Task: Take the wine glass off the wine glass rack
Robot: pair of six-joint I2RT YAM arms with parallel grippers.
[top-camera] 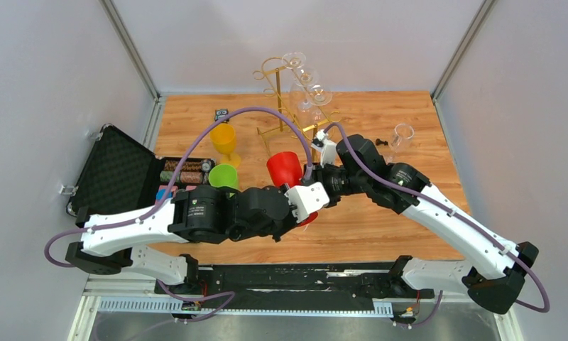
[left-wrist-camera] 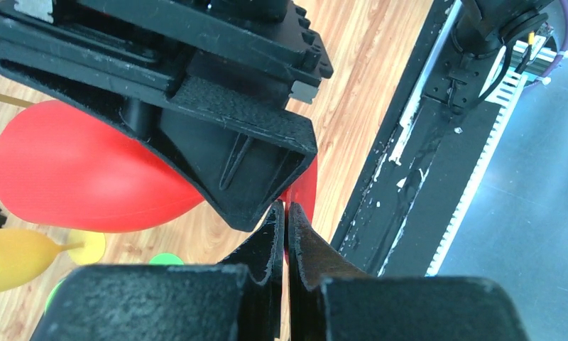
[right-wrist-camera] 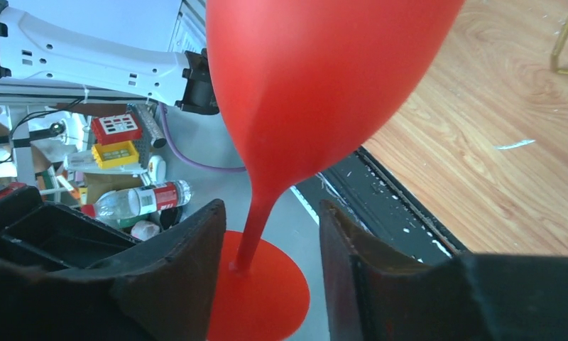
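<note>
Pincer on the right arm (right-wrist-camera: 270, 213) is standing partly spread, and I am seeing its two fingers (right-wrist-camera: 196, 249) straddling the stem of the red wine glass (right-wrist-camera: 317, 85), with a gap showing on each side of the stem. From above, I am watching that arm reaching from its base at the near right corner diagonally left and far to the middle of the table (top-camera: 380, 234), with its wrist turning back toward the near side.

The left arm is raised high, stretching from the near left rightward so that both wrists are meeting at the centre. Its pincer (left-wrist-camera: 286, 209) is pressing fully together, and in its wrist view the tips are pinching the thin edge of the red foot. The foot is not resting on the table.

The bowl of the red wine glass is sitting just far of both wrists, off the wine glass rack (top-camera: 270, 79), which is standing at the far middle of the table with clear wine glasses (top-camera: 306, 85) hanging on it. A yellow glass (top-camera: 223, 138) and a green glass (top-camera: 223, 174) are standing to the left, beside an open black case (top-camera: 114, 170).
</note>
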